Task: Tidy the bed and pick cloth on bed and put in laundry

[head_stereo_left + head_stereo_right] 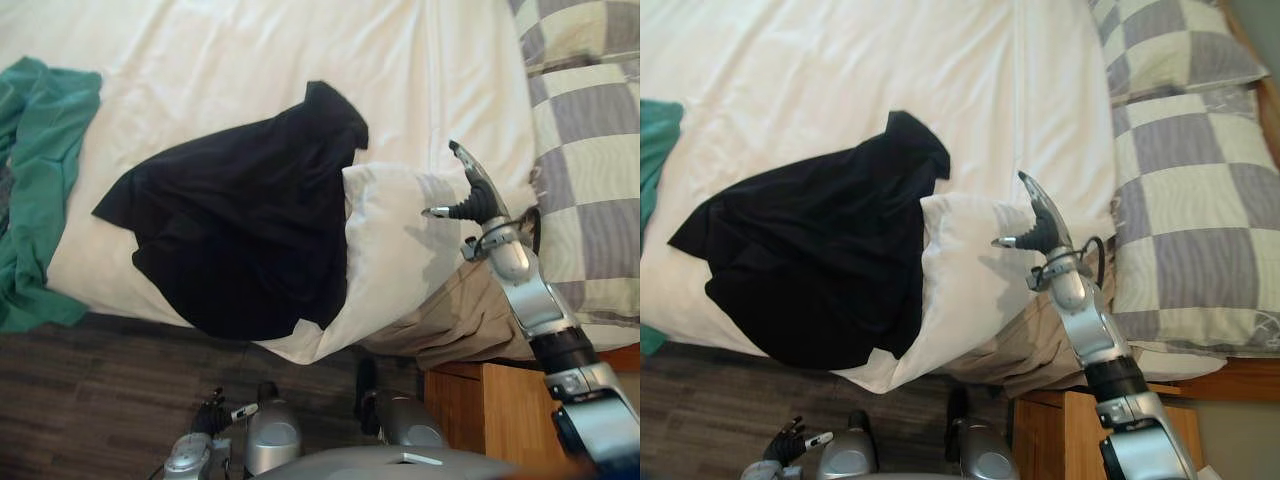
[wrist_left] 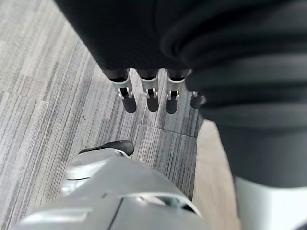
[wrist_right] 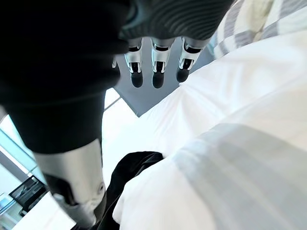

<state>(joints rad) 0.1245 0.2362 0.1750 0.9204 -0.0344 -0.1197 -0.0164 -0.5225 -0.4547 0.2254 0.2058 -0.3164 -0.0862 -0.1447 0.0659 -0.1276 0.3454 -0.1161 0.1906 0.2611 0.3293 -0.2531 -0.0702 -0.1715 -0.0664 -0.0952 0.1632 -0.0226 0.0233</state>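
A black cloth (image 1: 240,235) lies crumpled on the white bed sheet (image 1: 250,60) near the front edge, beside a folded flap of the white bed covering. My right hand (image 1: 472,195) hovers just past the flap's far right corner, fingers (image 3: 156,72) straight and holding nothing. The right wrist view looks over the white flap (image 3: 230,167) toward the black cloth (image 3: 129,172). Down by the floor below the bed edge hangs my left hand (image 1: 790,440), and its fingers (image 2: 151,96) stand straight over the grey floor.
A green cloth (image 1: 40,170) hangs over the bed's left edge. Two grey-and-cream checked pillows (image 1: 590,150) lie at the right. A beige sheet (image 1: 470,320) sags off the bed beside a wooden nightstand (image 1: 480,410). Dark plank floor (image 1: 90,400) runs along the front.
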